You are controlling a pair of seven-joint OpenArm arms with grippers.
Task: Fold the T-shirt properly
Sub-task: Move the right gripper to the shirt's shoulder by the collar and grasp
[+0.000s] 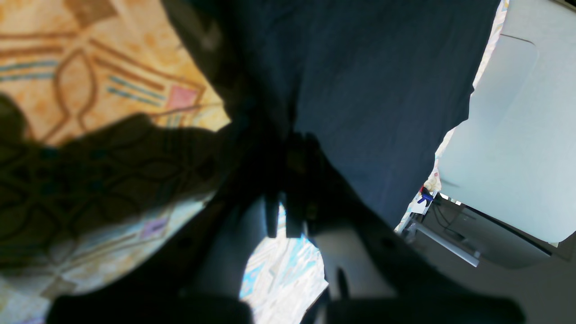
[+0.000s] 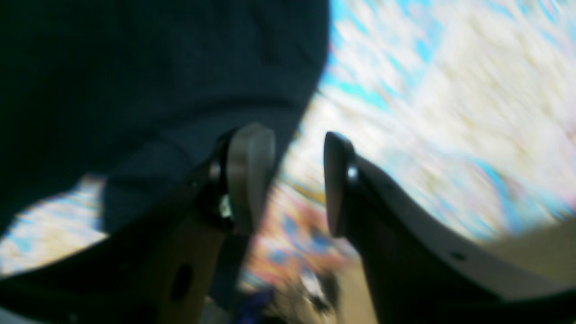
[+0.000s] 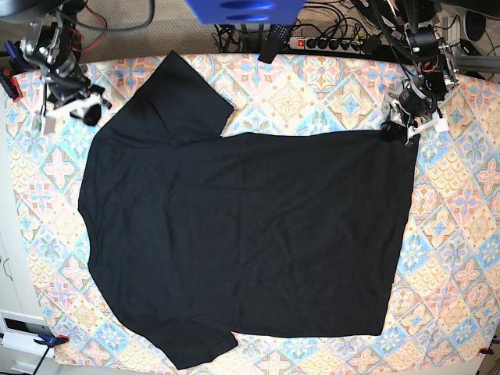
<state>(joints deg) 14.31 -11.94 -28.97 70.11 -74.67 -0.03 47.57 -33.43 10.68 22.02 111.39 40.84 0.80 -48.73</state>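
The black T-shirt (image 3: 242, 234) lies spread flat on the patterned cloth, sleeves toward the left of the base view. At its far right hem corner my left gripper (image 3: 399, 130) is shut, and in the left wrist view the dark fabric (image 1: 382, 90) gathers up into its closed fingers (image 1: 283, 220). My right gripper (image 3: 83, 109) hovers just off the far left shoulder. In the blurred right wrist view its jaws (image 2: 297, 180) stand apart with nothing between them, and the shirt's edge (image 2: 157, 67) lies beside the left finger (image 2: 249, 175).
The patterned tablecloth (image 3: 312, 86) covers the whole table. A power strip and cables (image 3: 328, 39) run along the back edge, with a blue object (image 3: 242, 9) above them. A clamp (image 3: 51, 340) grips the front left corner.
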